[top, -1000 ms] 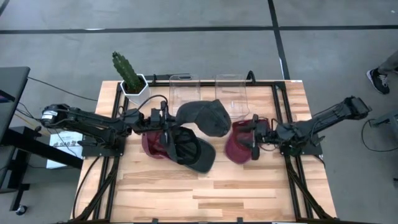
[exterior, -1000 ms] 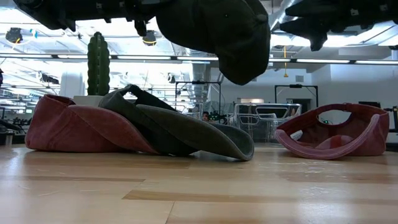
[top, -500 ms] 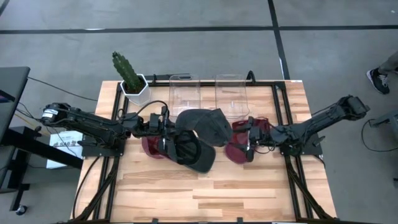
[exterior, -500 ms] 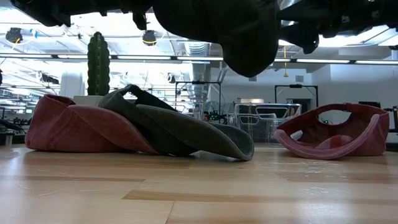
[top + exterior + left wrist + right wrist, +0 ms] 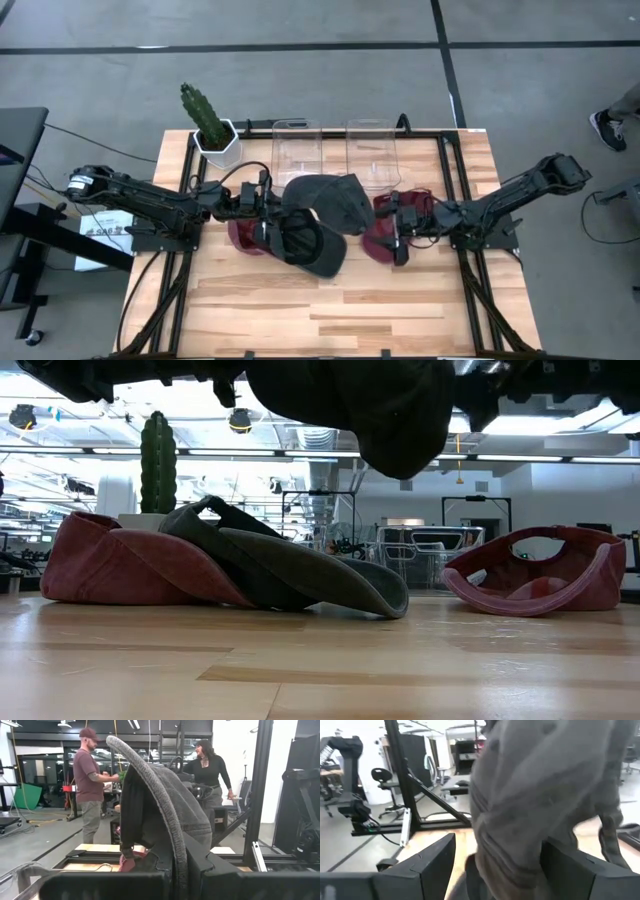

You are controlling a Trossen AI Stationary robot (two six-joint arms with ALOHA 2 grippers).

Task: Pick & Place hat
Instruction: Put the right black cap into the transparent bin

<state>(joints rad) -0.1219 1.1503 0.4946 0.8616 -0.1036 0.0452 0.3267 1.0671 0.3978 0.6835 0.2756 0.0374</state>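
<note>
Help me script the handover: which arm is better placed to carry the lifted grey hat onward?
Left: the left gripper holds the grey hat aloft, while the right gripper is open beside it.

The raised grey hat (image 5: pixel 360 405) is cut off by the low view's top edge. It fills the right wrist view, blurred. The red hat (image 5: pixel 245 232) lies partly hidden beneath the left arm.

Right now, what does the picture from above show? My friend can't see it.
The left gripper holds a dark grey hat above a wooden table, and the right gripper reaches toward it. Two red hats and another dark hat lie below.
</note>
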